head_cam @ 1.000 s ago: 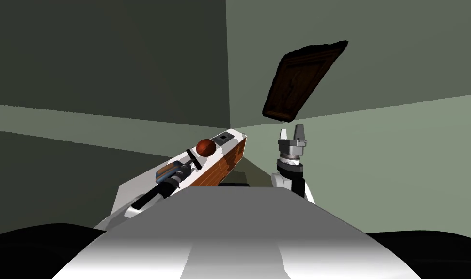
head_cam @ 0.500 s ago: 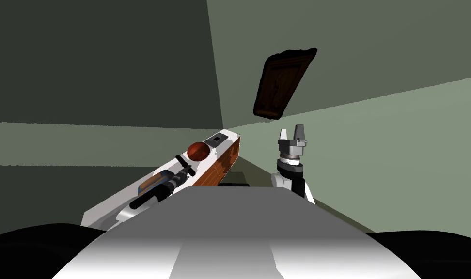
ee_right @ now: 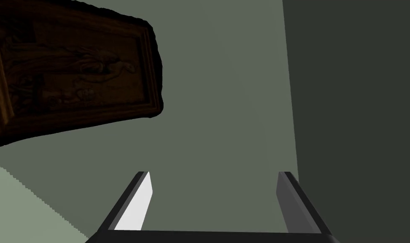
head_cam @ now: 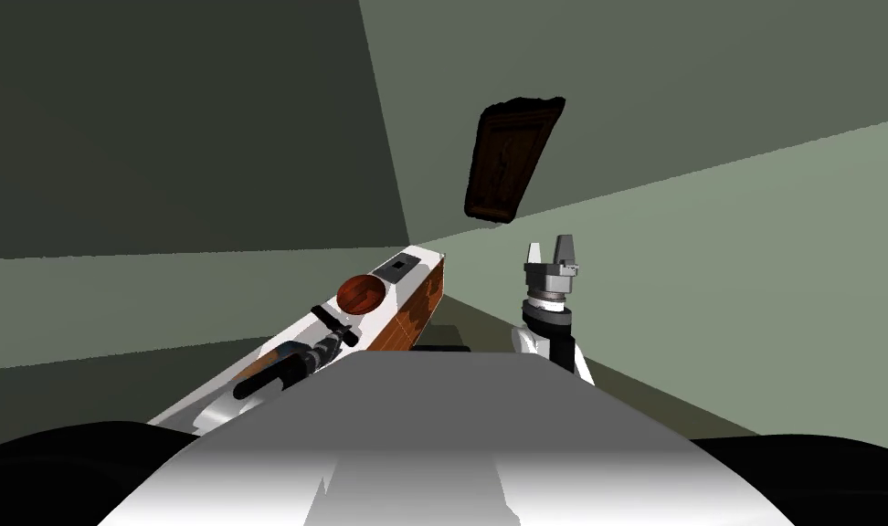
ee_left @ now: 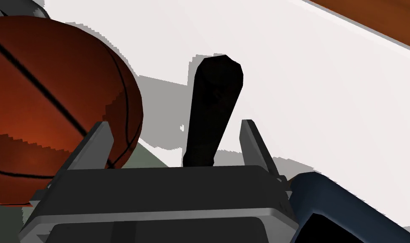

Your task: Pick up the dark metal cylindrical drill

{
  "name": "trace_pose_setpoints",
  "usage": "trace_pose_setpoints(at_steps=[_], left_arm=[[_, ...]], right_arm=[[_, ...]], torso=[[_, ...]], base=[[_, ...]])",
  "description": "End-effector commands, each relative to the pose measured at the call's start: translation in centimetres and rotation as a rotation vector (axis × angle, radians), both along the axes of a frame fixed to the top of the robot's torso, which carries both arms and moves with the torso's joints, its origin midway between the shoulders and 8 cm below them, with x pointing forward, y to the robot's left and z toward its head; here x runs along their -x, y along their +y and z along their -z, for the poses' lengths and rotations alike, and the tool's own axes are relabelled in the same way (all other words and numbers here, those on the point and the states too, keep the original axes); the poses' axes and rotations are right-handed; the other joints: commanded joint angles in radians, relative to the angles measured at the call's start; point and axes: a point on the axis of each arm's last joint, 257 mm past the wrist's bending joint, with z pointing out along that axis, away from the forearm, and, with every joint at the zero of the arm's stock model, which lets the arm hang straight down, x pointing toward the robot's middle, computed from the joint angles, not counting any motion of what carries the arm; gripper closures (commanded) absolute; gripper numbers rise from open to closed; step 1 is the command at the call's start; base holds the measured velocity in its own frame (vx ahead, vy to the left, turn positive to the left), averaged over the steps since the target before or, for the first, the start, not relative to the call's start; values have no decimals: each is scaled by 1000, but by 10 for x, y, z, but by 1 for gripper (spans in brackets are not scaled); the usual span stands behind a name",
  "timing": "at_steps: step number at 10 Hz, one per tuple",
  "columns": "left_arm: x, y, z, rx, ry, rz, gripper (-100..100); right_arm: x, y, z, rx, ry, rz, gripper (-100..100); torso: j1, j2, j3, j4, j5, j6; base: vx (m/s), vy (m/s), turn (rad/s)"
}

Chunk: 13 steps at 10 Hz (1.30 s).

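Straddles the black drill [ee_left: 214, 114], lying on the white counter [ee_left: 326, 84] near a basketball [ee_left: 52, 105], with the left gripper [ee_left: 174, 123], fingers spread and clear of it. Holds the right gripper [ee_right: 213, 174] raised, fingers likewise apart.

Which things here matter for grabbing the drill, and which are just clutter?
Job: black cylindrical drill on the white top; left gripper, open, astride it.
Lying about: basketball beside the drill; dark blue object; small dark square; right gripper, open, idle.
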Motion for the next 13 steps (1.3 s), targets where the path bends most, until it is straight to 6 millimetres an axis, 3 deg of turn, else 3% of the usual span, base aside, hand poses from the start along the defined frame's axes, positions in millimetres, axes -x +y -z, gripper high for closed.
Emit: trace_pose_setpoints(at_steps=[1,5,6,11,13], left_arm=[[23,24,14,-42,94,-16,-100],[80,82,33,-154,307,-53,-100],[81,82,33,-155,310,-54,-100],[135,133,36,-258,489,-91,-100],[135,132,37,-258,489,-91,-100]], right_arm=[[0,0,0,0,0,0,0],[0,0,0,0,0,0,0],[0,0,0,0,0,0,0],[0,0,0,0,0,0,0],[0,0,0,0,0,0,0]], torso=[[0,0,0,0,0,0],[3,-2,-1,0,1,0],[4,-2,-1,0,1,0],[2,-1,-1,0,1,-1],[2,0,0,0,1,-1]], base=[[39,32,-420],[41,63,-329],[26,51,-68],[22,52,-202],[5,46,-85]])
